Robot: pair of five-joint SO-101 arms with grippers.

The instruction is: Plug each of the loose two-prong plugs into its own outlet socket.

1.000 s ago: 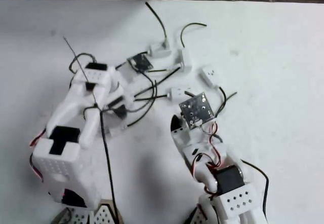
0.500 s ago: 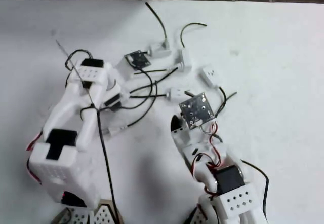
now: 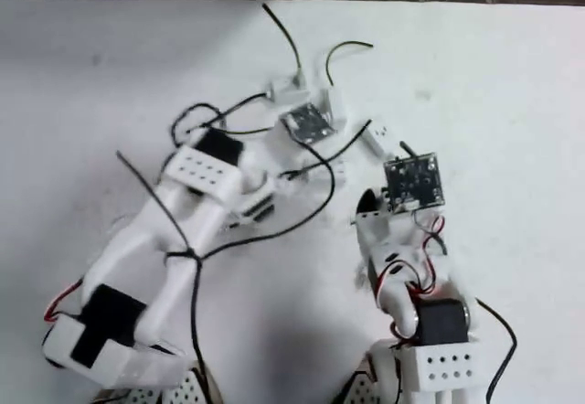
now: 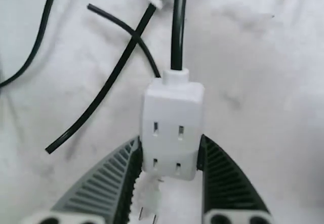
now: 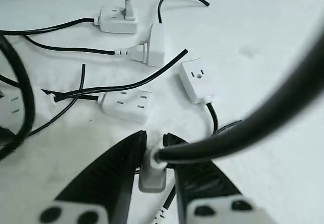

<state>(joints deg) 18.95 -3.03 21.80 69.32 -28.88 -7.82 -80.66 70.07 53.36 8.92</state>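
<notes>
My left gripper [image 4: 169,155] is shut on a white four-slot outlet block [image 4: 172,117], one ribbed jaw against each side, and the block's black cord [image 4: 177,26] leads away. A small white plug [image 4: 149,196] with bare prongs lies under the block's near end. My right gripper [image 5: 154,139] is shut on a white plug [image 5: 152,176] whose thick black cord [image 5: 253,125] sweeps off past the camera. In the high view the left arm [image 3: 206,171] reaches into the outlet cluster, and the right gripper [image 3: 367,210] hangs just right of it.
Ahead of the right gripper lie a free four-slot outlet [image 5: 126,105], a single outlet [image 5: 197,79], and two outlets with plugs seated [image 5: 119,19] [image 5: 154,44]. Loose black cords [image 3: 302,217] cross the table's middle. The table [image 3: 512,102] is bare at the right.
The left arm has swung right and slightly toward me, into the outlet cluster. The right arm has shifted right and turned, carrying its plug and cord along.
</notes>
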